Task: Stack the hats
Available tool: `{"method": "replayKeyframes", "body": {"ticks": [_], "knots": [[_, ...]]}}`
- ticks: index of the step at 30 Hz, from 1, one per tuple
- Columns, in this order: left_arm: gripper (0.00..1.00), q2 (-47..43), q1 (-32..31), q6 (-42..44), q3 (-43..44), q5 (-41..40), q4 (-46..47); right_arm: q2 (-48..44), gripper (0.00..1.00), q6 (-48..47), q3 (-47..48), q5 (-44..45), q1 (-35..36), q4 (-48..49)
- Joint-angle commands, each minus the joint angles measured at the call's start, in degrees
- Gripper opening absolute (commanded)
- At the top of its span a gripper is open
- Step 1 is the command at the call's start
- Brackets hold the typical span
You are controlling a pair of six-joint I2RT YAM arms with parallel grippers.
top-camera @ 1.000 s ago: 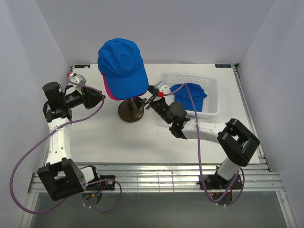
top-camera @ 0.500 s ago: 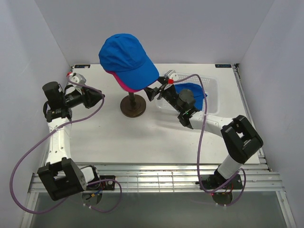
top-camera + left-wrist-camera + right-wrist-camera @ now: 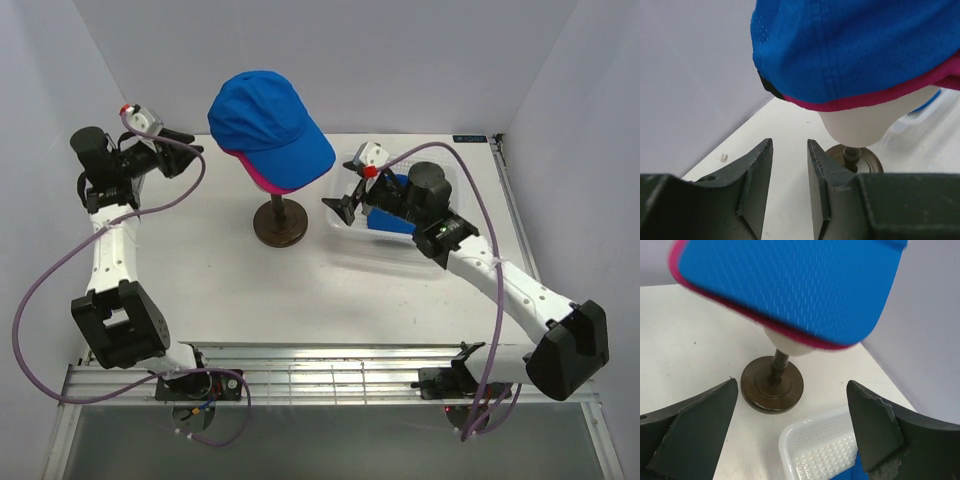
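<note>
The right arm has drawn back from the stand and now reaches over the white perforated basket (image 3: 405, 159) at the desk's far right corner, while the left arm has lifted up and away toward the left wall. The right gripper (image 3: 344, 200) hangs with its jaws spread as wide as I've seen them, nothing between them, pointing back at the mannequin. The left gripper (image 3: 188, 150) is raised above the desk's (image 3: 220, 280) far left corner, its two fingers parted by a narrow gap and holding nothing; from its own camera the fingers (image 3: 757, 165) aim at the underside of the head. The bright blue cap (image 3: 265, 112) sits on top of the cream mannequin head (image 3: 860, 122), brim turned toward the right and near side, and a magenta-pink cap (image 3: 262, 178) lies under it, showing only as a pink edge along the rim. The head stands on a dark round stand (image 3: 280, 226) toward the far middle of the desk, just left of the basket. A blue cloth (image 3: 385, 218) lies inside the basket, mostly hidden by the right arm.
</note>
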Motion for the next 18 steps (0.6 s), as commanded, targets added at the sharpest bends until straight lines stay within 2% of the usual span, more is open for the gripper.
{"method": "replayKeyframes", "body": {"ticks": [1,2,3,4,7,8,10,11,13,14,15,18], "knots": [[0.43,1.37,3.06,-10.21,4.6,7.92,7.38,-3.22,0.94,-4.47,13.37,-5.17,-0.28,-22.45],[0.41,1.81,3.68,-15.85,3.56,12.73,17.5,-3.22,0.94,-2.73,16.09,-4.47,-0.28,-23.78],[0.4,2.16,4.13,-21.04,2.24,13.91,23.77,-2.44,0.94,-1.4,21.08,-3.94,-0.19,-24.4],[0.4,2.42,4.48,-31.35,-0.73,14.01,37.06,-1.74,0.93,0.44,23.48,-3.59,-0.28,-24.15],[0.47,5.14,5.09,-47.84,-2.78,10.6,55.77,2.21,0.91,9.04,31.22,-1.4,0.24,-20.3],[0.49,6.28,5.18,-56.51,-1.22,9.19,62.27,3.36,0.9,11.24,32.71,2.35,0.85,-19.76],[0.54,8.93,4.4,-60.1,1.25,3.49,61.47,8.1,0.88,14.6,38.05,6.94,3.04,-17.64],[0.54,8.84,3.61,-56.2,3.09,-0.62,54.76,11.86,0.86,14.61,40.27,13.05,4.1,-18.6],[0.56,6.23,-0.93,-42.87,5.2,-6.69,40.27,15.48,0.86,14.43,47.36,17.75,6.56,-20.87],[0.57,5.95,-3.06,-35.31,9.57,-10.12,23.48,17.15,0.86,14.52,49.5,21.16,7.27,-22.2],[0.57,6.29,-4.56,-27.23,11.52,-14.42,18.09,19.6,0.86,14.52,51.17,22.07,7.89,-22.39],[0.57,8.05,-5.54,-28.65,13.47,-16.39,15.49,22.25,0.86,13.47,54.26,26.99,10.26,-21.51]]}}
